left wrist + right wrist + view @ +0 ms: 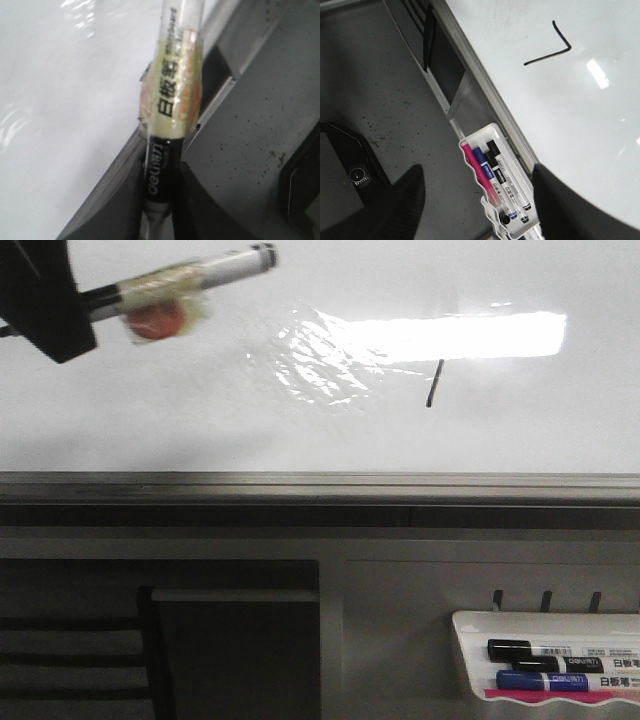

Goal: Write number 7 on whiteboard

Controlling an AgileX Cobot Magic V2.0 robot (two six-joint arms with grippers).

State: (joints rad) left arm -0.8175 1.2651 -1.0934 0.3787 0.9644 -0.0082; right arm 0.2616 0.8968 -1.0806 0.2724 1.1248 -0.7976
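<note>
Grey speckled floor [395, 100], white marker tray [470, 650] of pens on a grey panel [400, 630].

"deli" on marker [161, 170], drawn 7 [549, 46]

Number 7 [433, 383] right of centre on whiteboard [200, 420]; marker tray [470, 660] below, lower right; held marker [190, 278] upper left

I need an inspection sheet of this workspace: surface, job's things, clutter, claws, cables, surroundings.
Surface: whiteboard glossy, with a bright glare patch.
Job's things: number 7 drawn; in the front view only its dark downstroke shows. Marker, wrapped in tape, off the board.
Clutter: tray below the board holds black, blue and pink markers.
Claws: left claw shut on the marker; right claw open, empty.
Cables: nothing seen.
Surroundings: grey speckled floor.
</note>
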